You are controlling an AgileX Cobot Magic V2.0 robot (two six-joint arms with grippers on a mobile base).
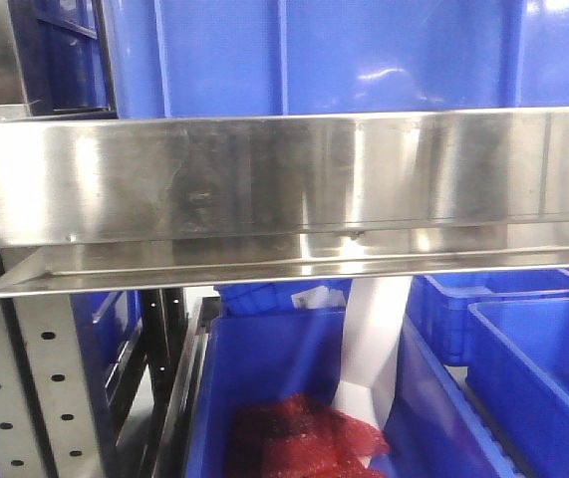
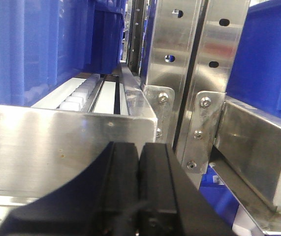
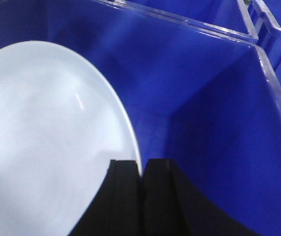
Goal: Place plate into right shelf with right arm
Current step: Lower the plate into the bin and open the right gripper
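Note:
In the right wrist view the white plate (image 3: 46,147) stands tilted on edge inside a blue bin (image 3: 219,123) of the steel shelf. My right gripper (image 3: 141,164) is shut on the plate's rim, with the plate's face filling the left of that view. In the front view the shelf's shiny rail (image 1: 284,179) crosses the frame, and a white shape (image 1: 372,339) hangs in the bin below it; I cannot tell if it is the plate. My left gripper (image 2: 139,147) is shut and empty, close in front of a steel rail (image 2: 56,142).
Blue bins stand above the rail (image 1: 314,50) and below it at the right (image 1: 533,368). A red mesh item (image 1: 304,433) lies in the lower middle bin. Perforated steel uprights (image 2: 189,73) stand beside my left gripper, and another upright (image 1: 35,378) is at the front view's left.

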